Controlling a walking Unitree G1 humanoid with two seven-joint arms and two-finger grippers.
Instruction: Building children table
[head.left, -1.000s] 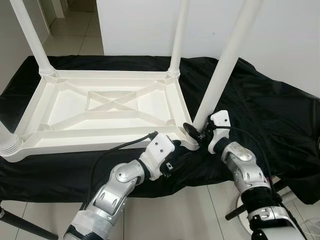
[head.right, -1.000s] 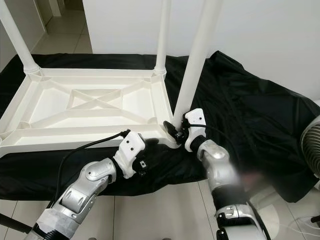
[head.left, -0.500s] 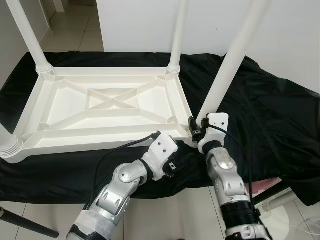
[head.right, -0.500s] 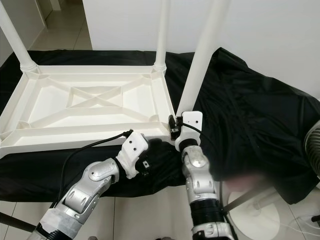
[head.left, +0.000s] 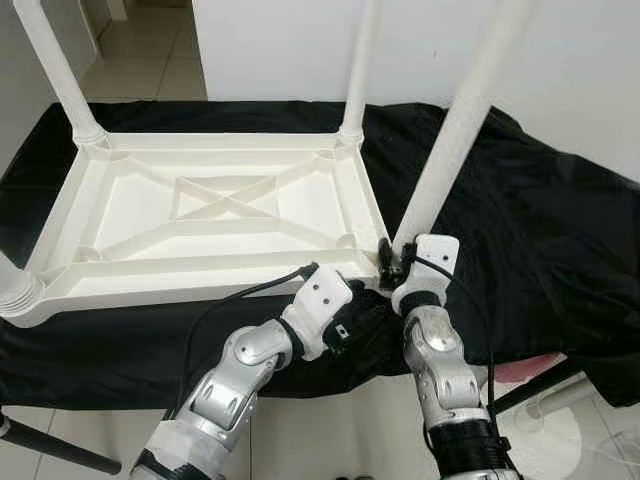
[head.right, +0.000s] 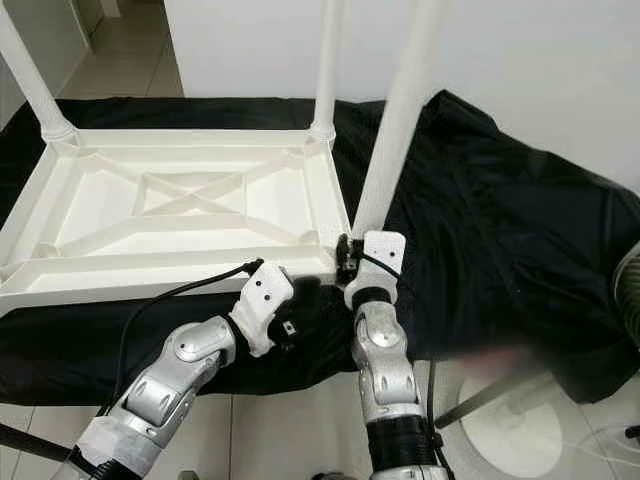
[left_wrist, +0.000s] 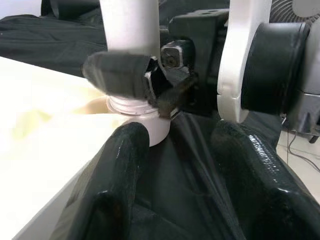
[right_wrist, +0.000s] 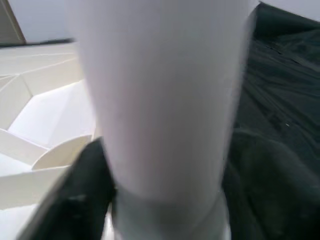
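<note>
The white plastic children's table (head.left: 200, 270) lies upside down on a black cloth (head.left: 540, 230), with its legs pointing up. My right gripper (head.left: 392, 262) is shut on the base of the near-right leg (head.left: 455, 130), just above its socket at the table's corner. In the right wrist view that leg (right_wrist: 160, 100) is close up with a black finger (right_wrist: 85, 195) on each side of it. My left gripper (head.left: 365, 315) rests low on the cloth just in front of the same corner. It is open (left_wrist: 180, 165), with only cloth between its fingers (left_wrist: 120, 170).
Other legs stand at the far-left (head.left: 55, 70), far-right (head.left: 358, 70) and near-left (head.left: 15, 290) corners. A white wall runs behind. A fan's round base (head.right: 505, 420) sits on the tiled floor at my right, and a black stand leg (head.left: 50, 450) at my lower left.
My right forearm has swung in to the left under its wrist, and the gripper has turned around the near-right leg's base. The left arm has hardly moved.
</note>
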